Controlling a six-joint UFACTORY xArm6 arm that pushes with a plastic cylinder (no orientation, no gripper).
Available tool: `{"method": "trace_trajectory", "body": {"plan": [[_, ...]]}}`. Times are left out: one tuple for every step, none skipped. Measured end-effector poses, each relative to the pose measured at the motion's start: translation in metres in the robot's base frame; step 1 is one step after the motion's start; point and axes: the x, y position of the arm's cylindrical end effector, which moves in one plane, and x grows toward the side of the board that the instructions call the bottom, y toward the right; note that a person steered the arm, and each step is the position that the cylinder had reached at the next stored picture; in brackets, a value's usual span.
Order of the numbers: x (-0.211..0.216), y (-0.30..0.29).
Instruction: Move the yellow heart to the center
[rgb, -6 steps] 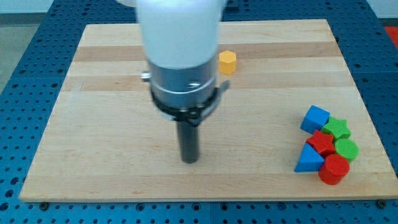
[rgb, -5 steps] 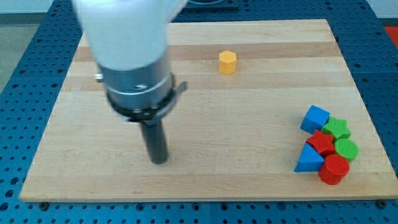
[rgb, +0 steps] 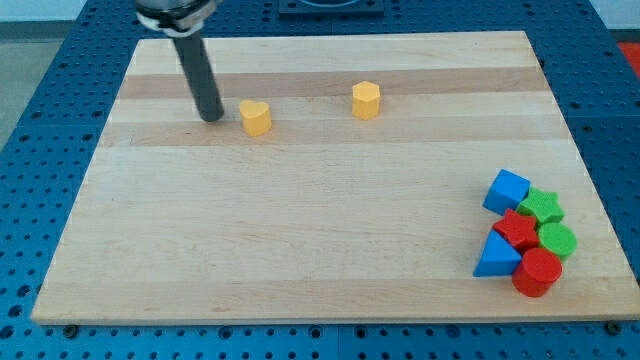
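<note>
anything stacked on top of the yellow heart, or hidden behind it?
Nothing sits on the yellow heart; its top face is bare. Behind it only wooden board shows. My tip stands just to its left in the view, a small gap between. The heart's underside is hidden.

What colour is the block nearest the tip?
Yellow: the heart, just right of my tip, camera view.

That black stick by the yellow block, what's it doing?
That stick is a robot arm's rod. My tip sits just to the view's left of the yellow heart, with a small gap showing, ready to push it toward the board's middle. A yellow hexagon sits farther right. Blue, green and red blocks are bunched at the lower right.
</note>
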Motion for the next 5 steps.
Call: {"method": "trace_trajectory", "body": {"plan": [[0.000, 0.001], [0.000, 0.013], [0.000, 0.042], [0.000, 0.069], [0.000, 0.088]]}}
